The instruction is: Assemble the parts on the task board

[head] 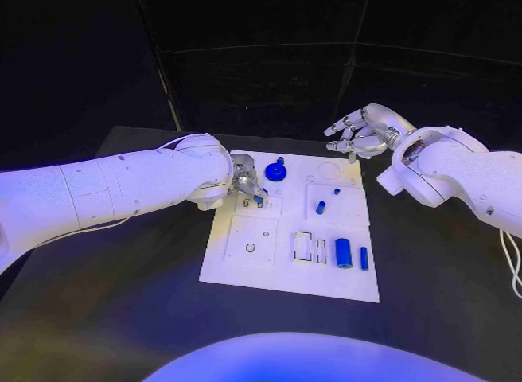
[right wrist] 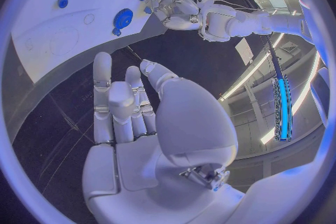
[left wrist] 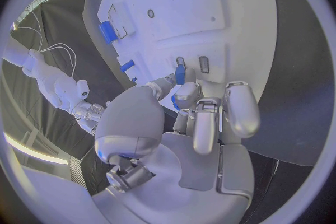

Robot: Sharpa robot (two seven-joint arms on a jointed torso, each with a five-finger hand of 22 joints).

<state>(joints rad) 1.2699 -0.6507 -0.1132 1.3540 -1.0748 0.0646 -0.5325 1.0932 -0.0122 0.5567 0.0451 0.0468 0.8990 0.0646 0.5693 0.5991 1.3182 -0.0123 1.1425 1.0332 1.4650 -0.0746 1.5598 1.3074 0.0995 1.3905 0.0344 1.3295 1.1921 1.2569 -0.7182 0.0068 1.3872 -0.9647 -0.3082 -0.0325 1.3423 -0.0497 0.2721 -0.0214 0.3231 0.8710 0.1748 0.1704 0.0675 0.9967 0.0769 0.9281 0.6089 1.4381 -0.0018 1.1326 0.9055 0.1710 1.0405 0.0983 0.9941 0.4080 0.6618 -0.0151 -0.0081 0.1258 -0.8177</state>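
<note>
The white task board (head: 286, 274) lies in the middle of the black table. My left hand (head: 244, 185) is over its far left part and pinches a small blue part (left wrist: 180, 74) right at two small slots (left wrist: 203, 64). A round blue knob part (head: 276, 170) stands just right of that hand. A short blue peg (head: 321, 207) stands near the board's middle. A blue cylinder (head: 344, 252) and a thin blue bar (head: 364, 258) lie at the near right. My right hand (head: 359, 131) hovers past the board's far right corner, fingers spread, holding nothing.
Empty rectangular recesses (head: 302, 245) lie left of the cylinder, and a round hole (head: 251, 247) is in the board's near left panel. A cable (head: 516, 270) hangs off my right arm. Black table surface (head: 123, 263) surrounds the board on all sides.
</note>
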